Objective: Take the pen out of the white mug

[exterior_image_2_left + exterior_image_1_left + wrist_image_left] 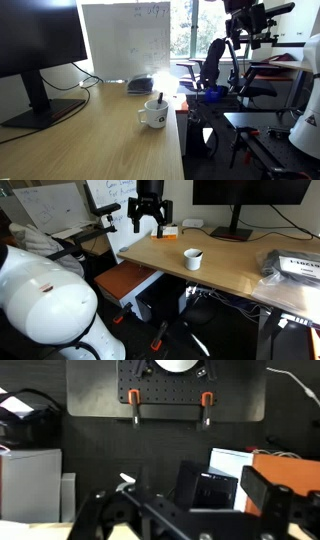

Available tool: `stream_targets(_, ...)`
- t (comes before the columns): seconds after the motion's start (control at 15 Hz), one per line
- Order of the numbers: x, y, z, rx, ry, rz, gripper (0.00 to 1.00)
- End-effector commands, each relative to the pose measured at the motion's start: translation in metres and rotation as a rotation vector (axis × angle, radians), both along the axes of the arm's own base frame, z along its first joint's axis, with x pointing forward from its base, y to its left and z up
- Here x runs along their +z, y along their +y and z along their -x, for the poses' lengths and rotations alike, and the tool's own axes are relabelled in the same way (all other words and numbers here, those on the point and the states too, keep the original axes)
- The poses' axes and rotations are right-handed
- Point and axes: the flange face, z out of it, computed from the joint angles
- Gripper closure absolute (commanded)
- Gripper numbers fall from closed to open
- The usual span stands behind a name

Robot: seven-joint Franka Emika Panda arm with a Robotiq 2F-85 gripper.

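In an exterior view, the white mug [193, 258] stands upright near the front edge of the wooden desk [230, 280]. The pen [197, 252] leans on its rim, with its top sticking out where it can be gripped. The gripper [148, 225] hangs high over the far left corner of the desk, well apart from the mug. Its fingers [137, 224] are spread and hold nothing, which I'd take as a raised start before the reach. A white-and-orange box [168, 231] sits below it, and a monitor [240, 195] stands at the far edge. The wrapped package [296, 265] on the right has a label with bold print.

In an exterior view from along the desk, the pen [159, 101] tilts out of the white mug [153, 116] near the desk's right edge. The gripper [244, 42] is up high and off to the right. The whiteboard [128, 40] shows faint scribbles (nothing I could make out).

In the wrist view, the dark fingers [112, 510] fill the bottom, spread wide. Beyond them is a black pegboard panel [100, 390] with two orange clamps [133, 398]. Mug and pen are out of sight here, and I can read no brand.
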Motion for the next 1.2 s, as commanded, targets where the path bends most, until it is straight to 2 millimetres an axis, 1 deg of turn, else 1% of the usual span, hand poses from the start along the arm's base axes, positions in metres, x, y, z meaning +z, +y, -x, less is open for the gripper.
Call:
stream_targets(0.0,0.0,0.0,0.0,0.0,0.0,0.0,0.0)
stream_targets(0.2,0.0,0.0,0.0,0.0,0.0,0.0,0.0)
stream_targets(0.4,-0.011,0.009,-0.018,0.186,-0.065,0.036,0.0)
stream_targets(0.6,-0.039,0.017,-0.048,0.353,-0.108,0.035,0.0)
stream_targets(0.87,-0.086,0.022,-0.101,0.583,-0.132,0.058,0.0)
stream_targets(1.0,-0.107,0.02,-0.127,0.695,-0.122,0.065,0.0)
stream_targets(1.13,-0.124,0.017,-0.155,0.806,-0.097,0.073,0.11)
